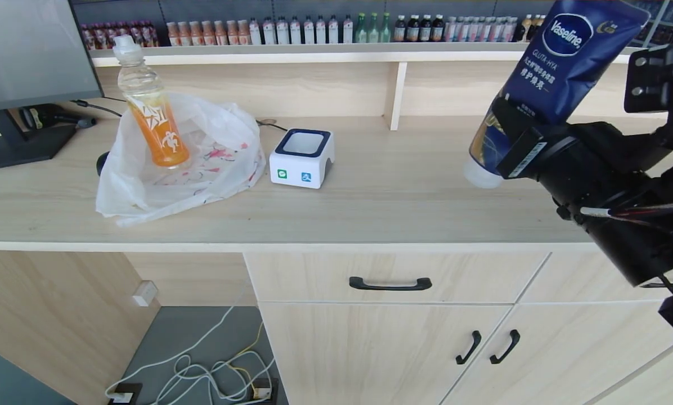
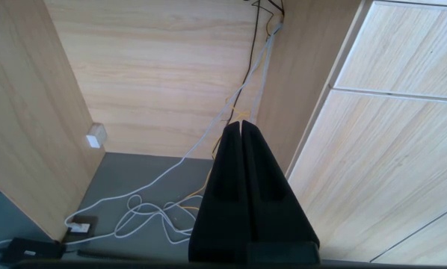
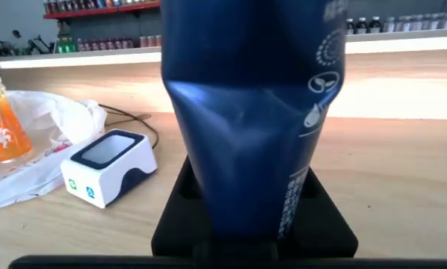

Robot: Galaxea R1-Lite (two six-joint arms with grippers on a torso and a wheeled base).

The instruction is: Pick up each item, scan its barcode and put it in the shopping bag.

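Head view. Grasping the blue tube (image 1: 561, 62) near its cap end with the right gripper (image 1: 515, 138), tilted, cap downward, above the counter (image 1: 404, 208), at three o'clock of the scanner (image 1: 301, 158) and well apart from it. Carry toward nine o'clock, stop over the scanner's window, then lower slowly. Cannot tell where the barcode sits, so roll the wrist until a printed face meets the window. Mind the shopping bag (image 1: 224, 152) just beside the scanner at its nine o'clock, with an orange drink bottle (image 1: 153, 121) upright amid its folds.

Left wrist view. Left gripper (image 2: 242, 187) clenched on nothing, low beside the cabinet door (image 2: 388, 149), above floor cables (image 2: 149, 217). Leave parked there.

Right wrist view. Tube clamped firmly between the jaws, with the scanner between it and the bag. Probably soft-walled, so grip without crushing.
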